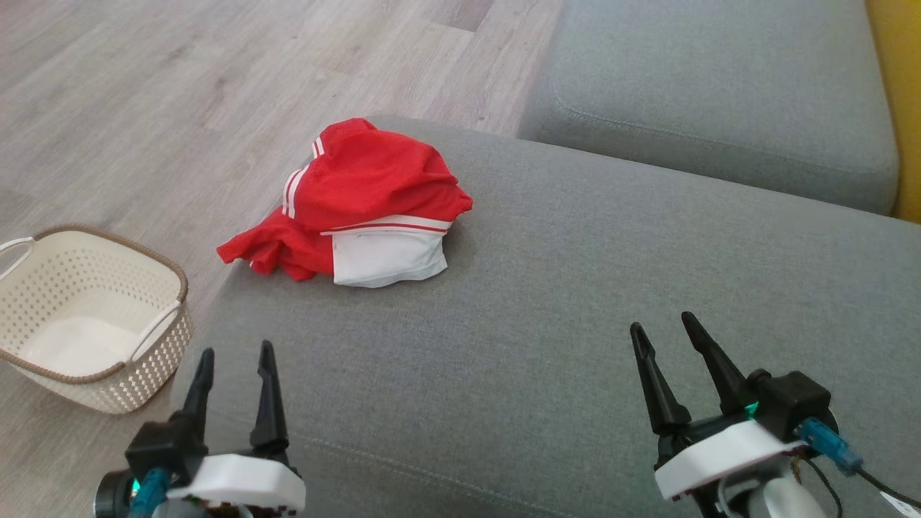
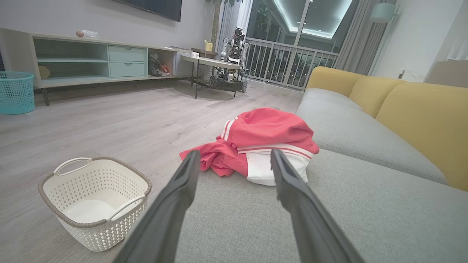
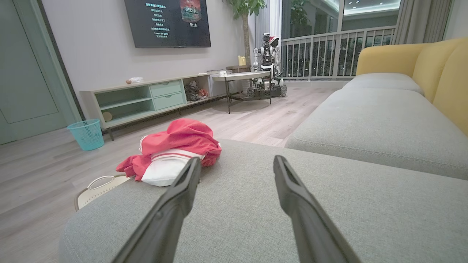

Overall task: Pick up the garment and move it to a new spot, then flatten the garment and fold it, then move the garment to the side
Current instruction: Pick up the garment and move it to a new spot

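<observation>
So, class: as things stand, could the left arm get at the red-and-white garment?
Probably yes. The left gripper is open and points toward the garment, with bare grey cushion between them; the basket sits aside.

Grey sofa (image 1: 575, 302) seat: red-and-white garment (image 1: 367, 194) crumpled in a heap near its far left edge, one red end spilling over that edge. Wood floor (image 1: 144, 108) to the left: pale perforated basket (image 1: 122, 392) upright, just beside the sofa.

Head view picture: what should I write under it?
Crumpled red-and-white garment on the grey sofa; left gripper and right gripper open, cream basket on the floor.
</observation>
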`<state>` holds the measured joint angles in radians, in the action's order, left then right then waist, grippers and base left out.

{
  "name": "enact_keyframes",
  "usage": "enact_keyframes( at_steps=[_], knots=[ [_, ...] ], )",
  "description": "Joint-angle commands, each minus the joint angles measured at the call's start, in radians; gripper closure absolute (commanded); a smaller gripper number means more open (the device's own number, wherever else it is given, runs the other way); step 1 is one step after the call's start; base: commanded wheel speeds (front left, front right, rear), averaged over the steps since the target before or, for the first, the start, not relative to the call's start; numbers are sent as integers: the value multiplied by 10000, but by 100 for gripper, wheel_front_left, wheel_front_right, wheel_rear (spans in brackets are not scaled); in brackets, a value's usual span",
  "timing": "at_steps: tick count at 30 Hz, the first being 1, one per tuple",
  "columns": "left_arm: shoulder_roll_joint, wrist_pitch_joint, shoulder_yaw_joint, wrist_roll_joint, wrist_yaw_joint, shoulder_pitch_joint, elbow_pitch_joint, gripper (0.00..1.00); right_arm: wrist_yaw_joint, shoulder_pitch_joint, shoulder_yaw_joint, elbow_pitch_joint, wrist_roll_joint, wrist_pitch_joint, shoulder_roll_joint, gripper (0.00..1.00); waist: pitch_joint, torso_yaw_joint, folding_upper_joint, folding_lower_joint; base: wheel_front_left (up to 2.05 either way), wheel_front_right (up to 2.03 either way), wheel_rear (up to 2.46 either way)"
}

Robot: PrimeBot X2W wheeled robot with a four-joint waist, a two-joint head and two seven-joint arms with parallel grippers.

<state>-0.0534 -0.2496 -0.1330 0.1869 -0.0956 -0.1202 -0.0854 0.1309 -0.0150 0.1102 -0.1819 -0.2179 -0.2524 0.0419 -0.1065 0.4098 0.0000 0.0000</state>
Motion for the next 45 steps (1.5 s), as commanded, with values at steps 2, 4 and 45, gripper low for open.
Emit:
enact_keyframes(
  at_steps=[2, 4, 45],
  knots=[
    [31, -122, 401, -63, 32, 472, 406, 0, -2, 204, 249, 265, -105, -93, 83, 0, -22, -23, 0, 0, 0, 0, 0],
    [31, -122, 416, -61, 41, 492, 425, 0, -2, 218, 267, 257, -122, -93, 83, 0, -19, -79, 0, 0, 0, 0, 0],
    [-3416, 3632, 244, 616, 2098, 9995, -7649, 0, -2, 2325, 381, 2503, 1232, 351, 83, 0, 4733, -3719, 0, 0, 0, 0, 0]
  ],
)
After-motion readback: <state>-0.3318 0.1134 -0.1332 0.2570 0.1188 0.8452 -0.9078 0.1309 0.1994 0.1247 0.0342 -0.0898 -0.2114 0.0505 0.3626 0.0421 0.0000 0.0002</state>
